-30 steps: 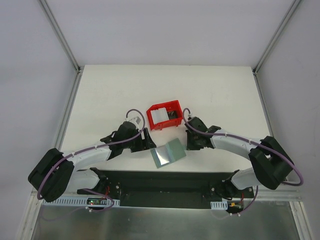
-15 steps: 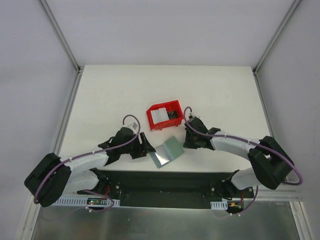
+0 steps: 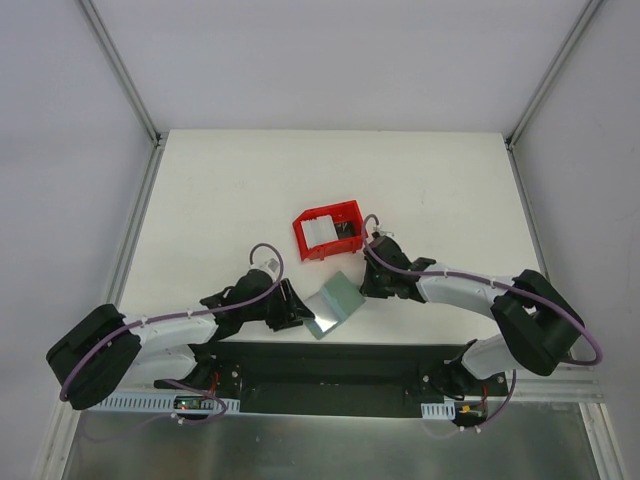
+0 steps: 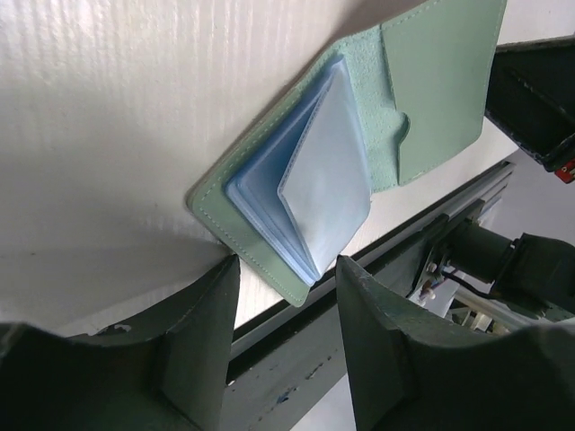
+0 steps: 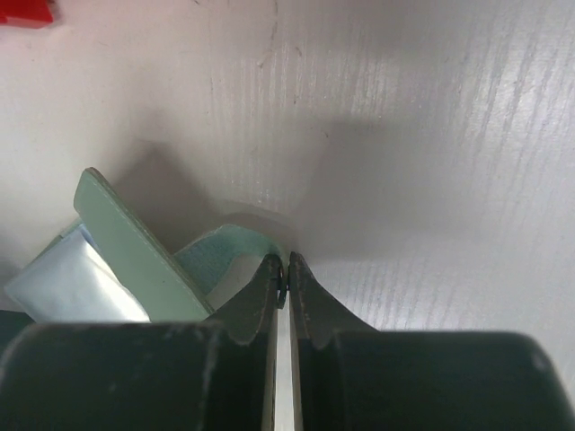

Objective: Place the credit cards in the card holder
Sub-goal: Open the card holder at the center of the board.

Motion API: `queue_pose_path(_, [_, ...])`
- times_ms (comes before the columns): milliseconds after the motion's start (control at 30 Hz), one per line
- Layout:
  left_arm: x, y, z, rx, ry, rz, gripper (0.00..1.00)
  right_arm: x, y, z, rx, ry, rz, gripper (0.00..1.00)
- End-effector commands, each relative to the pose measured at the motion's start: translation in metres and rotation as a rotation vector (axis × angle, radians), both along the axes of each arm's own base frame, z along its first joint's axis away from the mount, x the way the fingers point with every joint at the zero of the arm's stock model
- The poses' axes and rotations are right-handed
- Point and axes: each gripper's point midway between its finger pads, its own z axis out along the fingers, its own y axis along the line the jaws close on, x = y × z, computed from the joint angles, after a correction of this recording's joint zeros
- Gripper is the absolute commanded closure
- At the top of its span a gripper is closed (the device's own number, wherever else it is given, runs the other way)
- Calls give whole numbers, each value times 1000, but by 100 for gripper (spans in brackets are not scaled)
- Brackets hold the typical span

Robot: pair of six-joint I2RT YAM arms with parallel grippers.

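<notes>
Card holder (image 4: 422,99) open, flap edge hidden in pinching right hand (image 5: 286,265), glossy blue sleeves in soft green cover, left hand (image 4: 287,266) half-wide astride corner

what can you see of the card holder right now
The card holder is a pale green, leather-like wallet lying open on the white table near its front edge, with bluish clear sleeves fanned up inside. The right hand pinches one cover's edge; the open left hand straddles the opposite corner.
</notes>
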Motion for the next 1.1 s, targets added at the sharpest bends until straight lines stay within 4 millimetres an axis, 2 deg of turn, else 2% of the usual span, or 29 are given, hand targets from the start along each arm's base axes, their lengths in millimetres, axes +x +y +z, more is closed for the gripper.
queue_pose_path(0, [1, -3, -3, 15, 0, 38, 55, -59, -46, -47, -199, 217, 21, 97])
queue_pose_path(167, [9, -1, 5, 7, -52, 80, 56, -62, -44, -47, -196, 218, 33, 97])
queue_pose_path(333, [22, -5, 20, 1, -133, 79, 78, -67, -35, -44, -184, 213, 63, 97])
queue_pose_path(500, [33, -15, 38, -10, -200, 49, 90, -67, -32, -37, -170, 187, 73, 95])
queue_pose_path(567, [35, -19, 43, -14, -215, 37, 100, -66, -32, -35, -168, 183, 76, 95])
queue_pose_path(733, [37, -26, 49, -32, -233, 12, 99, -67, -30, -37, -165, 191, 81, 95])
queue_pose_path(933, [37, -30, 41, -17, -213, -5, 92, -67, -28, -38, -160, 195, 82, 94])
queue_pose_path(1067, [38, -32, 39, -8, -206, -13, 92, -66, -28, -38, -163, 196, 87, 94])
